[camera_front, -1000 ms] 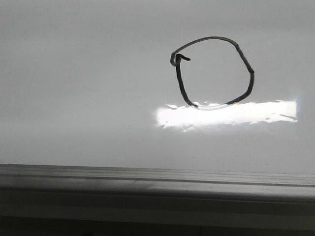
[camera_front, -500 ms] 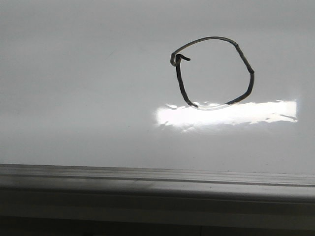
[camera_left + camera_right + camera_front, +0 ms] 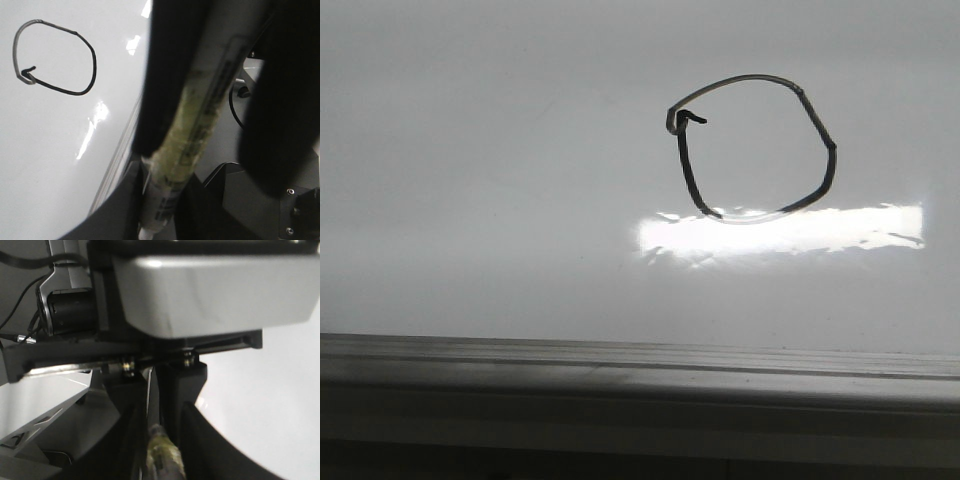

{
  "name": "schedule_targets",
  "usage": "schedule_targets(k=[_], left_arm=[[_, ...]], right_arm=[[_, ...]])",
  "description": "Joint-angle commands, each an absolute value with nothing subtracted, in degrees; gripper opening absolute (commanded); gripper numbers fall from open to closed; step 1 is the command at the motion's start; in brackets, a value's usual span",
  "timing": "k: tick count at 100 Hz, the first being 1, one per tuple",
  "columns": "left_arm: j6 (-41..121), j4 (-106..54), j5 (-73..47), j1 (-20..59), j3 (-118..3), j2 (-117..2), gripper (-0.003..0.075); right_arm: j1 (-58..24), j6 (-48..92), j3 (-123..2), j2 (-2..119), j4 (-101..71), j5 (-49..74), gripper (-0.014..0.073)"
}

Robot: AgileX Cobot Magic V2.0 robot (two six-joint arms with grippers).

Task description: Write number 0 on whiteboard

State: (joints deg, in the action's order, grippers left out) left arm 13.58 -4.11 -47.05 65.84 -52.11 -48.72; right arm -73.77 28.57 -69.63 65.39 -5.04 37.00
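The number 0 (image 3: 688, 170) is a black marker loop on the whiteboard (image 3: 470, 200), with a small hook at its upper left and a fainter top stroke. No gripper shows in the front view. In the left wrist view the number 0 (image 3: 94, 60) lies off to one side on the whiteboard (image 3: 45, 150). My left gripper (image 3: 160, 200) is shut on a marker (image 3: 200, 125) wrapped in yellowish tape. Dark fingers (image 3: 170, 75) flank the marker's far part. My right gripper (image 3: 161, 450) is open around the same marker (image 3: 162, 455), facing the left arm's grey housing (image 3: 210, 295).
A grey metal rail (image 3: 640, 360) runs along the board's near edge, and a bright glare patch (image 3: 780, 232) sits just below the loop. Off the board's edge are dark equipment and cables (image 3: 240, 100), and a motor with wires (image 3: 65, 310).
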Motion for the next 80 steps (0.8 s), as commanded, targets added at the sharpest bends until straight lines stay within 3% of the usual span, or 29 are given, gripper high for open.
schedule_targets(k=[1, 13, 58, 68, 77, 80], left_arm=[[10.66, -2.70, -38.97, 65.69, -54.06, -48.87, -0.0020], [10.24, -2.70, -37.99, 65.69, -54.06, -48.87, -0.0020], [-1.21, 1.73, -28.57, 64.56, -53.42, -49.49, -0.0020], [-11.36, 7.49, -25.52, 61.95, -51.37, -49.49, -0.0020], [-20.86, 12.10, -23.35, 58.54, -48.72, -49.79, -0.0020], [-22.93, 12.77, -22.81, 57.39, -48.22, -49.89, -0.0020]], right_arm=[[-74.25, 28.64, -71.47, 64.22, -8.12, 33.62, 0.0336], [-72.98, 28.64, -71.47, 62.90, -5.87, 33.38, 0.0485], [-53.51, 25.96, -71.36, 49.26, -5.10, 37.93, 0.0481], [-50.17, 21.94, -70.98, 45.95, -5.10, 42.44, 0.0388], [-48.81, 20.83, -68.94, 42.91, -5.10, 46.55, 0.0169], [-48.53, 20.79, -67.89, 41.98, -5.10, 47.59, 0.0060]])
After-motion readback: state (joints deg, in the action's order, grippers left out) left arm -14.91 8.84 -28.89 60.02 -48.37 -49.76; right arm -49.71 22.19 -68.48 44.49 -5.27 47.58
